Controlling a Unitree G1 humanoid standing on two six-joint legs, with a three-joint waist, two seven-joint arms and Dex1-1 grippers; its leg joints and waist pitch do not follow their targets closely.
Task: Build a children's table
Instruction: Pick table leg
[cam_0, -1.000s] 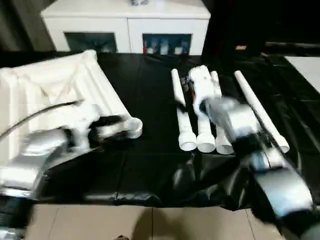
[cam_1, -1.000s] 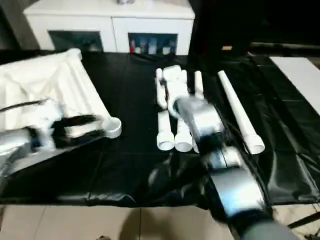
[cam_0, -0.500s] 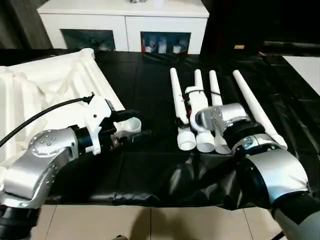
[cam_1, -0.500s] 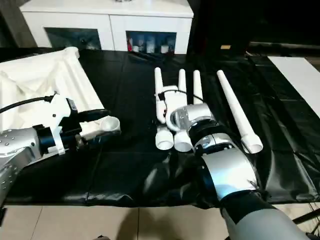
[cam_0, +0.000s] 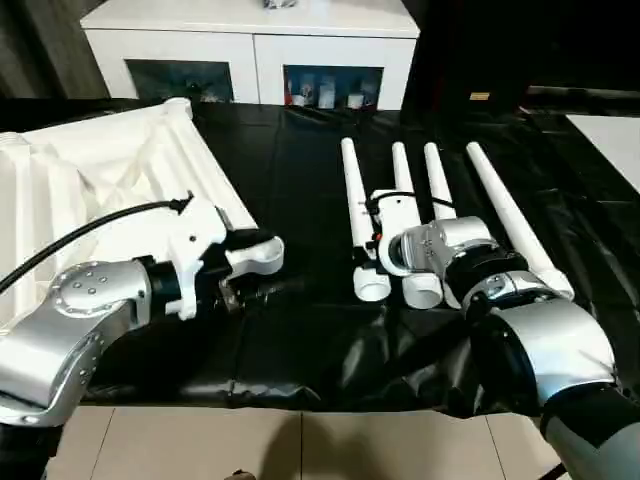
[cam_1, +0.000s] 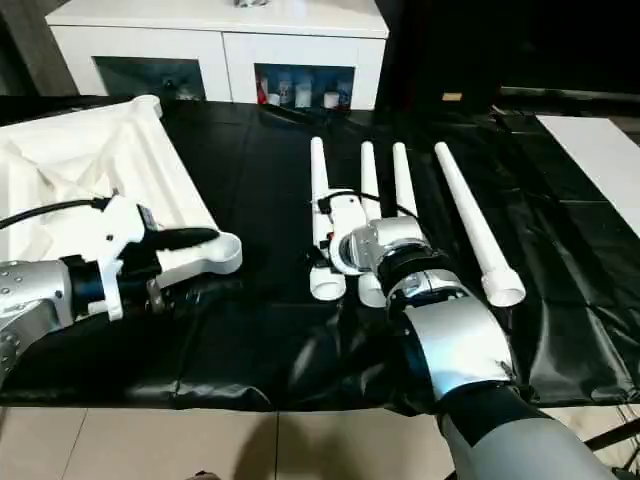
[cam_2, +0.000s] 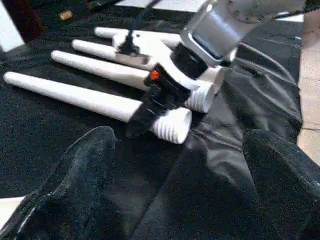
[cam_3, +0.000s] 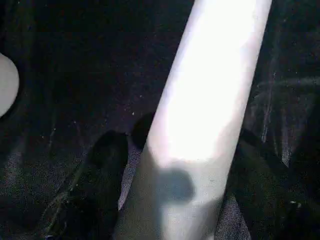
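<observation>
Because each tapered leg (cam_0: 350, 185) looks light, stiff and slick, grip its thick end — left pincer (cam_2: 180, 155) gapes empty; right pincer (cam_2: 147, 107) straddles 1, clamp unclear.

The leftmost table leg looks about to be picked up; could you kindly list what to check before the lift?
1. Leftmost leg lies between the right tool's fingers: ok, one finger on each side.
2. Right tool clamped firmly on that leg: cannot tell.
3. Grip placed close to the threaded end: ok.
4. Second leg free of the right tool: cannot tell; the tool's body lies over it.
5. Left tool open and empty: ok.
6. Tabletop ribbed side up, corner socket reachable: ok, socket sits beside the left tool.
</observation>
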